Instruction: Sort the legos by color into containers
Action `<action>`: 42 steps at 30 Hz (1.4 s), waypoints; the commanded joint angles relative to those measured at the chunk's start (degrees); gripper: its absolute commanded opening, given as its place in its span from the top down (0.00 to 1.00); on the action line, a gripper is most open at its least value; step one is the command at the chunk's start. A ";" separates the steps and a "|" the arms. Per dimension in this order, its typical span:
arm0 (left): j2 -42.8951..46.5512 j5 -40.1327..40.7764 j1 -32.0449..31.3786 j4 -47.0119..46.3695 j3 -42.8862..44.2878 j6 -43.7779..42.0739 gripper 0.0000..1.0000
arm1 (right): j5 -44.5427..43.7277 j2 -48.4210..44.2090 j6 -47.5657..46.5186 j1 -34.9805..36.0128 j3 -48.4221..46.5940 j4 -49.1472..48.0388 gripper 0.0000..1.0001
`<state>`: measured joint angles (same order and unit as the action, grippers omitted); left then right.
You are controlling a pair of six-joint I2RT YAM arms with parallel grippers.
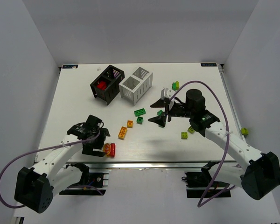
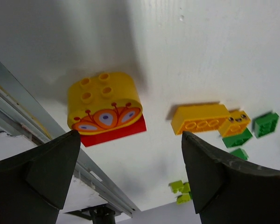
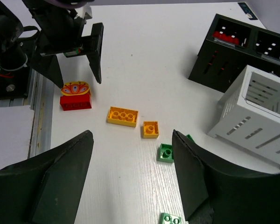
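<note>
Legos (image 1: pixel 140 112) lie scattered; left gripper (image 2: pixel 130 140) hangs low beside red-yellow brick (image 2: pixel 105 105), agape, empty; right gripper (image 3: pixel 131 140) points nearly sideways, likewise

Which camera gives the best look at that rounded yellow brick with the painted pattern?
The left wrist view: the rounded yellow plastic brick is large there, its studs and orange pattern sharp. The right wrist view shows the brick small but recognisable; the top external view shows only a yellow-red speck.
</note>
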<state>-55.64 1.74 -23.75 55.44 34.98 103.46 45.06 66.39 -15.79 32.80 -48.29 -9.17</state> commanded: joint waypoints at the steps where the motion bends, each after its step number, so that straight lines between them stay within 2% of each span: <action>1: -3.68 1.07 -0.16 -1.39 -1.23 2.27 0.02 | -0.50 -3.90 2.08 -1.77 2.15 -3.22 0.26; 9: -6.14 2.83 -0.07 -2.09 -2.02 2.01 0.02 | -0.59 -5.22 2.43 -3.70 3.12 -3.05 0.26; 10: -8.76 1.70 -0.07 -2.18 -1.76 1.14 0.02 | -0.59 -5.31 2.95 -4.05 3.03 -3.40 0.26; 17: -7.38 6.25 -0.07 5.11 8.06 -0.27 0.02 | -0.67 -5.31 3.40 -4.76 3.64 -3.92 0.26; 21: -6.68 6.35 -0.07 7.84 10.72 -0.45 0.02 | -0.67 -5.22 4.10 -4.94 4.35 -4.45 0.26; 33: -3.43 1.87 -0.07 9.07 4.75 -0.01 0.02 | -0.50 -4.95 4.54 -5.73 4.70 -5.16 0.26; 42: -8.60 -0.33 -0.07 1.26 1.58 -1.24 0.02 | -0.67 -5.31 4.98 -6.52 4.61 -5.25 0.26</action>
<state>-62.02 2.24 -23.75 60.60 36.67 102.87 44.71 62.22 -11.38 26.87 -44.03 -12.14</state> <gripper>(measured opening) 0.982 0.742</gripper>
